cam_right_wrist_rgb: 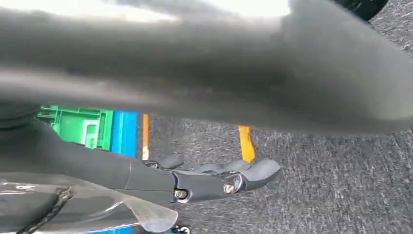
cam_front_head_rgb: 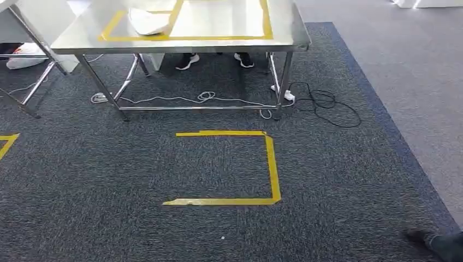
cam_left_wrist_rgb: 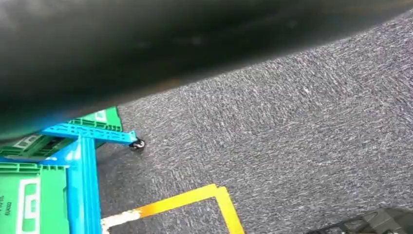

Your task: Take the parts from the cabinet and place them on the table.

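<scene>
Fingers of the left hand: can't tell, apart or closed. Left wrist view gives green plastic crates [cam_left_wrist_rgb: 29,204] in a blue metal trolley frame [cam_left_wrist_rgb: 83,185] with a small black caster [cam_left_wrist_rgb: 138,144] on dark grey carpet [cam_left_wrist_rgb: 292,146]. A yellow tape corner [cam_left_wrist_rgb: 219,195] is stuck to the carpet near the frame.

Right hand [cam_right_wrist_rgb: 209,180]: dark fingers [cam_right_wrist_rgb: 258,170] stretched almost straight, lying close side by side, nothing clamped between the tips. A crumpled clear plastic sheet [cam_right_wrist_rgb: 141,214] sits right against the base of the hand. Can't tell if the hand grips it or what's inside.

Head view, left to right:
- short yellow tape strip [cam_front_head_rgb: 6,143] at the carpet's left edge
- white plastic bag [cam_front_head_rgb: 24,54] on the floor beside a second metal frame
- stainless steel table [cam_front_head_rgb: 284,33] with a yellow tape rectangle [cam_front_head_rgb: 267,22] marked on its top
- white bagged part [cam_front_head_rgb: 147,22] lying on the tabletop, at the left side of that rectangle, overlapping the tape line
- pair of black-and-white shoes [cam_front_head_rgb: 187,61] of a person behind the table, seen under the tabletop
- white cable [cam_front_head_rgb: 205,97] trailing along the floor between the table legs
- three-sided yellow tape bracket [cam_front_head_rgb: 271,169] on the carpet in front of the table, open to the left
- black cable loop [cam_front_head_rgb: 327,103] just right of the right table leg
- dark shoe [cam_front_head_rgb: 437,243] at the lower right corner
</scene>
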